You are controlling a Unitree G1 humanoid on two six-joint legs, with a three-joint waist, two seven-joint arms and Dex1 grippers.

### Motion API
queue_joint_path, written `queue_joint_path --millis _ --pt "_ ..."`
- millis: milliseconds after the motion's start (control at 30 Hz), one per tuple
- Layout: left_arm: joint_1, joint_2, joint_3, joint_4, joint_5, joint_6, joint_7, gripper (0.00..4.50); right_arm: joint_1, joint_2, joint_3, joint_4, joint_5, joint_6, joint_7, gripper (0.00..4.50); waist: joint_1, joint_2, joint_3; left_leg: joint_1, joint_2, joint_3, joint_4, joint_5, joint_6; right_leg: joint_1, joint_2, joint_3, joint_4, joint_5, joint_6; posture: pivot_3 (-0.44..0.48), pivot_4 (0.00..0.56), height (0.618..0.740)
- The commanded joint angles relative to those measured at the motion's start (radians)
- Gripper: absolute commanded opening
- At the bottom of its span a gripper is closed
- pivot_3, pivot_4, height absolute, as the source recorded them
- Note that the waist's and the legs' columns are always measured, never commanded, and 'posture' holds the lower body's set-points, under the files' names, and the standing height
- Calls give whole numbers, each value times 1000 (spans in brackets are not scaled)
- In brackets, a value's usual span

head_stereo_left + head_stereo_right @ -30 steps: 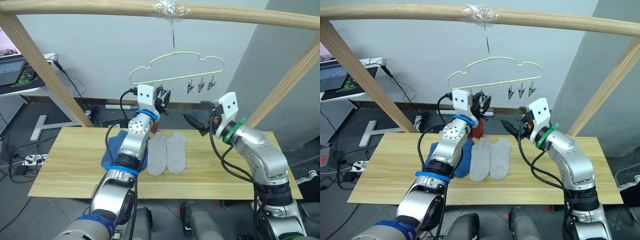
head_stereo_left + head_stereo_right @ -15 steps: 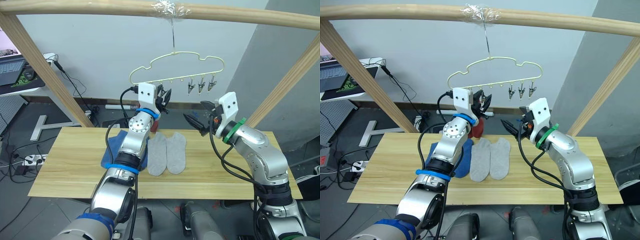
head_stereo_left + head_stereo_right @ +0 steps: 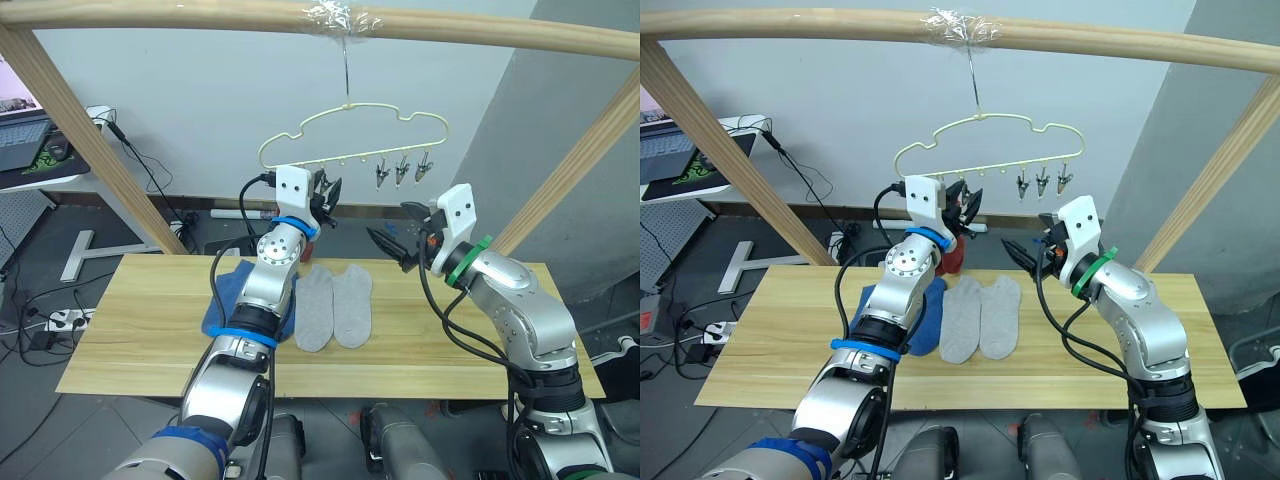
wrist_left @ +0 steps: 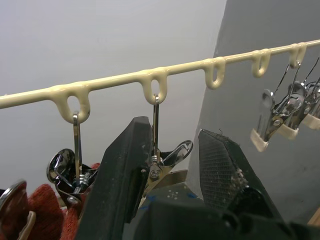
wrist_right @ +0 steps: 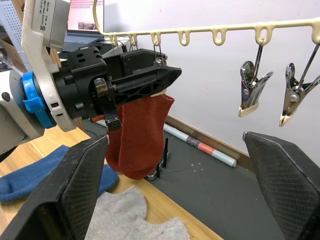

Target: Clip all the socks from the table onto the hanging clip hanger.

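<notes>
The pale-yellow clip hanger point(image 3: 350, 125) hangs by its hook from the top pole. My left gripper point(image 3: 328, 190) is raised to its row of clips, open, with one metal clip point(image 4: 159, 161) between its fingers point(image 4: 122, 185). Two rust red socks point(image 5: 142, 135) hang from the clips beside it. Three bare clips point(image 3: 402, 170) hang further right. My right gripper point(image 3: 398, 228) hovers right of the hanger, wide open and holding nothing. On the table point(image 3: 130, 330) lie two light grey socks point(image 3: 333, 305) side by side and blue socks point(image 3: 225, 295) partly behind my left arm.
A wooden pole frame point(image 3: 90, 160) slants up on both sides of the table and crosses overhead. Behind at the left stand a white desk with a laptop point(image 3: 20, 140), and cables point(image 3: 60, 315) lie on the floor.
My left gripper has stayed at the clip. Everything else stands as before.
</notes>
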Motion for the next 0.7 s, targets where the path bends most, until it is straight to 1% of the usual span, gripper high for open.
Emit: queue_joint_path --millis 33,700 --pt "-23 7 -8 0 17 -23 10 1845 -7 -5 -16 -40 15 -8 -3 4500 0 0 0 0 0 0 0 0 0 0 0 0 0 0 0 -115 215 740" --pt "-31 6 0 11 23 -38 12 1845 -8 -4 -16 -38 13 -10 -6 4500 0 0 0 0 0 0 0 0 0 0 0 0 0 0 0 -114 220 740"
